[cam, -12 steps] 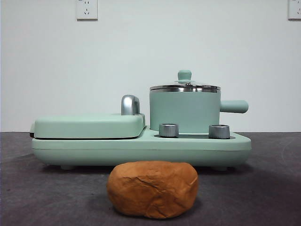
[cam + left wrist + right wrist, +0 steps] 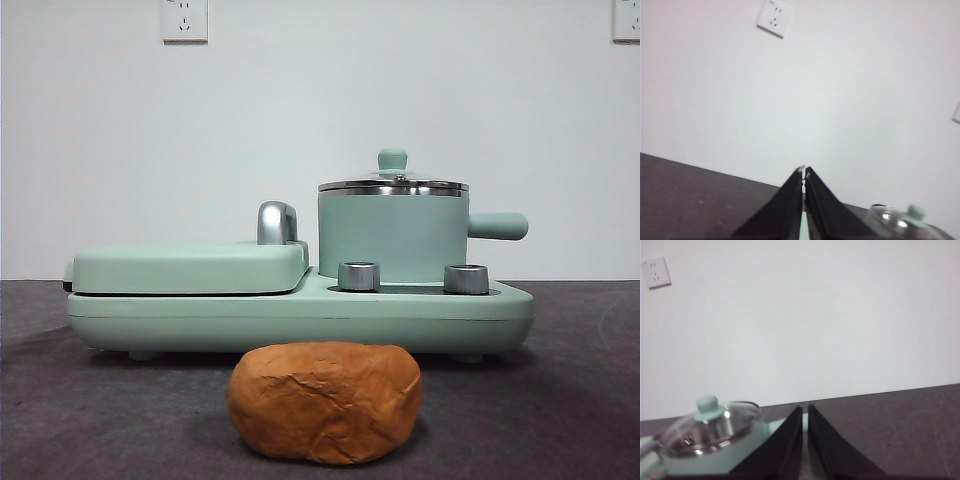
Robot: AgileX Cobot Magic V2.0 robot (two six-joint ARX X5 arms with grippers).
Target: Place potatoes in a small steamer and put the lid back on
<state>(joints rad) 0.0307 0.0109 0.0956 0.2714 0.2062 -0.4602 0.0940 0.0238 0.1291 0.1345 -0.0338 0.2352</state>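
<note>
Nothing on the table has moved since the earlier frame. We see the potato point(image 2: 325, 402) at lower centre, before the steamer point(image 2: 393, 236), lid point(image 2: 393, 183) on. Both our left gripper point(image 2: 803, 170) and right gripper point(image 2: 805, 409) are moving, jaws pinched together, empty. Next, we judge: lift the lid.

The orange-brown rounded potato lump point(image 2: 325, 402) has a matt, creased skin like crumpled paper. The mint-green cylindrical steamer pot point(image 2: 392, 236) looks smooth and satin, as of painted metal or plastic, with a shiny steel rim. Its clear glass lid point(image 2: 710, 429) is glossy, topped by a matt green knob point(image 2: 392, 159). The dark grey tabletop point(image 2: 560, 400) looks rough and dull.
</note>
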